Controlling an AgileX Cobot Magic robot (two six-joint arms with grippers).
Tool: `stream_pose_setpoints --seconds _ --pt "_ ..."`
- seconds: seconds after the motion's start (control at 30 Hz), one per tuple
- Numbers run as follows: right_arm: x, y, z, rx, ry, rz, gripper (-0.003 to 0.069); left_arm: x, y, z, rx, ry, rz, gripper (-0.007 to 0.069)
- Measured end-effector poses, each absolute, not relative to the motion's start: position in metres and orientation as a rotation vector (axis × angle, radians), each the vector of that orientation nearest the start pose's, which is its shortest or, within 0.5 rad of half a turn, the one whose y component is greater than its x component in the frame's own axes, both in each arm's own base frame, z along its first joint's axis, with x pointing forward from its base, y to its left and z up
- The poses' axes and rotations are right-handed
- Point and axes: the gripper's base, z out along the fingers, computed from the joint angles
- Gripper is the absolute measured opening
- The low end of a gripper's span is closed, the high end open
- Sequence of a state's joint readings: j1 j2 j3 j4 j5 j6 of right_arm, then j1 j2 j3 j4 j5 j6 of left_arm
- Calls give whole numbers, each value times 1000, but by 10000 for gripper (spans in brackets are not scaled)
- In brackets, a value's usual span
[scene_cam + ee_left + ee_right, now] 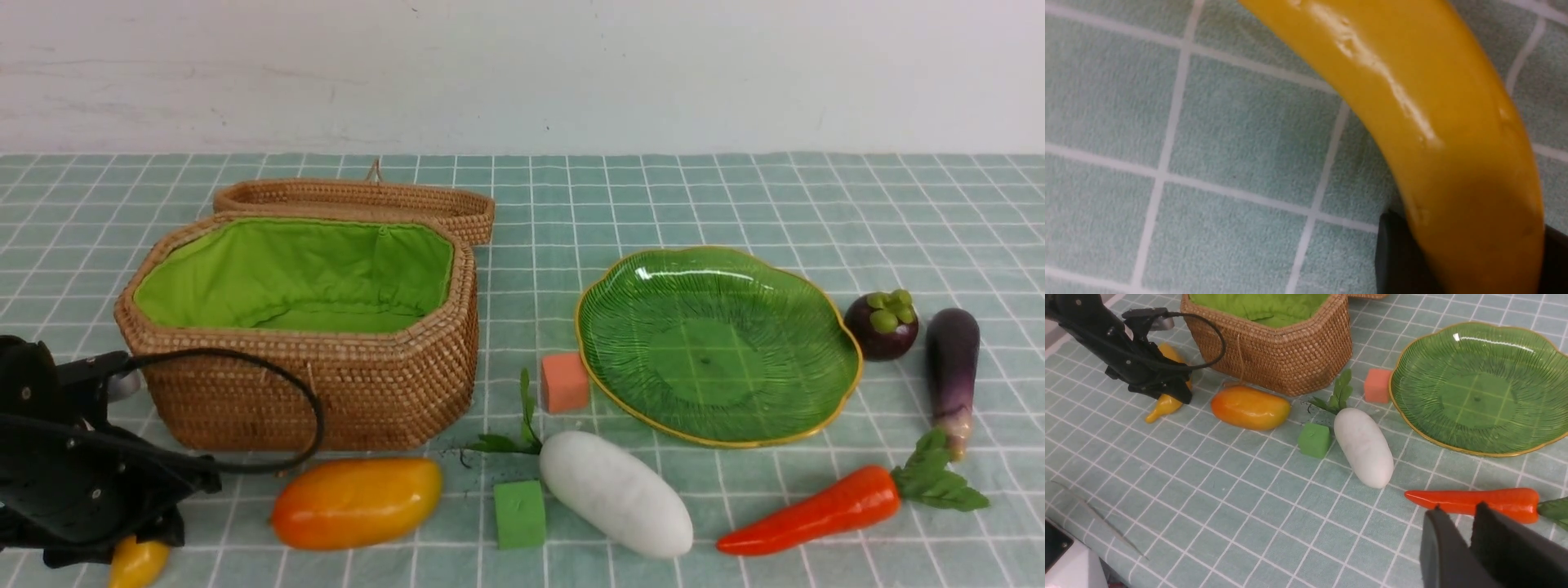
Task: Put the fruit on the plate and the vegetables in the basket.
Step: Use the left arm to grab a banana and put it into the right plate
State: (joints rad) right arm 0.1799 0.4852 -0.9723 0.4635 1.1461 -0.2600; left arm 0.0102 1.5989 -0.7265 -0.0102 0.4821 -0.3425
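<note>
My left gripper [151,535] is low at the near left, shut on the yellow banana [1412,102], whose tip [137,563] pokes out on the cloth. An orange-yellow mango [357,502] lies in front of the open basket [367,392]. The white radish [616,494] and the carrot [812,510] lie near the front. The mangosteen [882,325] and the eggplant [953,367] sit right of the bare green plate [718,343]. In the right wrist view my right gripper [1458,510] hovers just short of the carrot [1474,500], its jaws a narrow gap apart, holding nothing.
An orange cube [565,382] sits between basket and plate, and a green cube [519,513] is at the radish's left side. The basket's lid [359,200] lies folded back behind it. A black cable [302,392] loops across the basket's front wall.
</note>
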Motion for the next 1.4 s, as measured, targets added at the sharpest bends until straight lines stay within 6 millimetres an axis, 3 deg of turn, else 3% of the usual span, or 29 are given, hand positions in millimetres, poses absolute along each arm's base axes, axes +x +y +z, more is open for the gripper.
stream_pose_setpoints --seconds 0.17,0.3,0.33,0.37,0.4,0.43,0.47,0.5,0.57,0.6,0.7,0.73,0.77,0.83,0.87,0.9,0.93,1.03,1.1,1.13,1.17,1.2,1.27,1.4 --pt "31 44 402 -497 2028 520 125 250 6 183 -591 2742 -43 307" --pt "32 44 403 -492 2019 520 125 226 6 252 -526 2472 -66 307" --pt "32 44 403 -492 2019 520 125 226 6 252 -527 2474 -65 307" --pt "32 44 404 -485 2006 518 125 217 -1 281 -387 2395 -74 307" --pt "33 43 404 -479 1997 517 125 214 -10 299 -260 2363 -86 307" --pt "33 43 405 -475 1989 516 125 212 -15 308 -209 2347 -105 307" --pt "34 43 406 -467 1975 513 125 209 -28 323 -45 2325 -127 307" --pt "34 43 406 -465 1972 511 125 209 -31 325 -20 2323 -133 307" --pt "34 42 408 -463 1963 501 125 209 -62 342 252 2293 -206 307" --pt "33 42 411 -465 1957 488 125 214 -89 350 469 2262 -250 307" --pt "30 40 414 -475 1959 469 127 222 -123 351 694 2235 -278 307" --pt "27 39 417 -486 1963 451 127 235 -154 346 869 2233 -276 307" --pt "26 39 418 -488 1967 451 127 234 -156 348 879 2224 -279 307" --pt "21 38 422 -490 1979 453 129 253 -200 335 1093 2235 -248 307" --pt "21 38 422 -489 1980 455 128 256 -207 328 1119 2247 -244 307" --pt "18 38 422 -481 1999 466 129 278 -241 313 1237 2260 -213 307" --pt "18 38 421 -477 2014 471 129 287 -256 306 1278 2263 -203 307" --pt "16 37 419 -471 2044 476 129 304 -280 294 1336 2266 -190 307" --pt "15 37 417 -475 2077 477 129 330 -309 278 1380 2250 -188 307" --pt "15 37 417 -475 2077 476 129 330 -311 283 1374 2237 -192 307" --pt "15 37 417 -474 2076 475 129 351 -330 265 1373 2229 -198 307" --pt "15 37 417 -473 2076 473 129 354 -333 268 1365 2216 -203 307" --pt "15 37 417 -473 2076 472 125 376 -353 247 1359 2216 -207 307" --pt "14 37 417 -474 2075 478 113 397 -372 203 1386 2261 -199 307"
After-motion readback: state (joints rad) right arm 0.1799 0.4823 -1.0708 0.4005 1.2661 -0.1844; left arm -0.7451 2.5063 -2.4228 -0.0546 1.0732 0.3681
